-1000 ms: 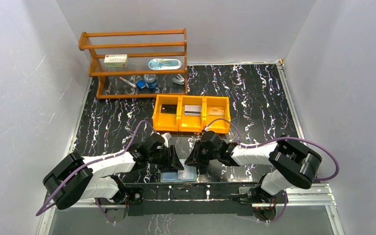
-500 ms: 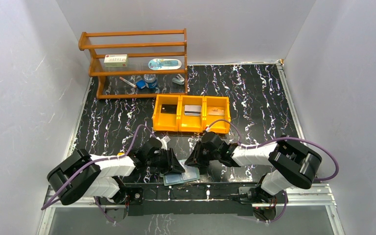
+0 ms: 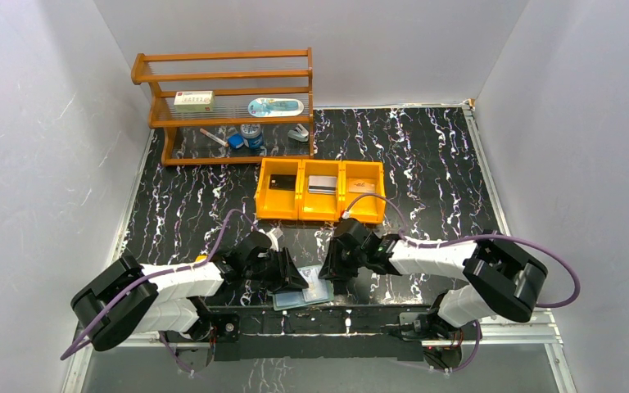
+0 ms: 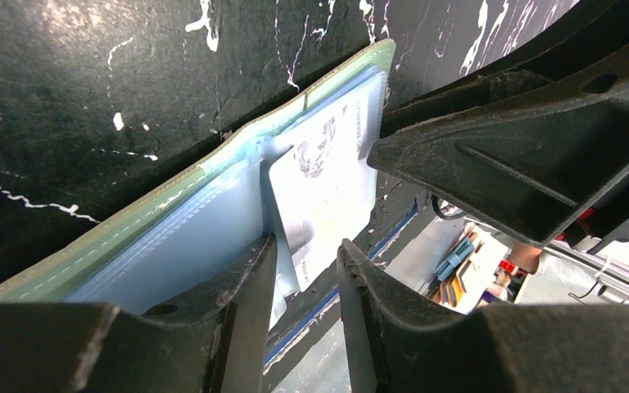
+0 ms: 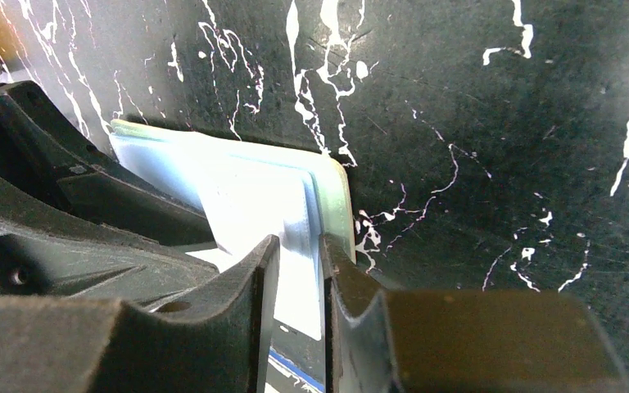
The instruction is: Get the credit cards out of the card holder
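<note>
Left gripper (image 4: 305, 247), narrowly spread, straddles a pale card (image 4: 328, 188); right gripper (image 5: 299, 242) straddles the holder (image 5: 338, 193) edge, grip unclear. Pinch firmly, then slide the card out flat.

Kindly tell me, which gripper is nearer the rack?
Left. The left gripper is in front of the rack, slightly right; the right gripper is farther right, both at the card holder.

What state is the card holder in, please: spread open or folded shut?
Spread open: the holder lies flat, with its pale inner pockets facing up within its green edge.
</note>
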Robot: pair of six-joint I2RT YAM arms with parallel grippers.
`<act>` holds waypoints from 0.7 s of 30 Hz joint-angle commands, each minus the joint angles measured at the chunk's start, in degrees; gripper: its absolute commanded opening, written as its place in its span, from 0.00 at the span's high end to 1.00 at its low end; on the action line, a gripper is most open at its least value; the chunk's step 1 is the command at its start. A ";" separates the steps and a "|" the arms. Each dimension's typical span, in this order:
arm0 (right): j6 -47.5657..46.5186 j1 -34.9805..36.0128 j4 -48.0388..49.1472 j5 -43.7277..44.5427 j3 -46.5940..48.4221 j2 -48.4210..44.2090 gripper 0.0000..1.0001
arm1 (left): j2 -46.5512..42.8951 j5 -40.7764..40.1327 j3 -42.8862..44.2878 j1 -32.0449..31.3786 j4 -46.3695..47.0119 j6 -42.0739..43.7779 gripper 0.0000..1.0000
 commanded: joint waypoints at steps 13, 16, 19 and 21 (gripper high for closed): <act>-4.17 1.71 -2.87 0.04 4.89 -2.04 0.65 | 0.43 -4.25 -0.75 -0.14 -7.19 2.39 0.66; -3.66 1.91 -1.22 -1.25 4.69 0.26 0.65 | 0.38 -4.25 -0.76 -0.14 -7.19 2.47 0.65; -2.71 1.99 -1.84 -0.80 4.25 2.35 0.66 | 0.36 -4.25 -0.75 -0.11 -7.26 2.48 0.65; -2.12 2.12 -2.83 0.49 3.93 2.95 0.66 | 0.41 -4.23 -0.83 -0.16 -7.26 2.48 0.65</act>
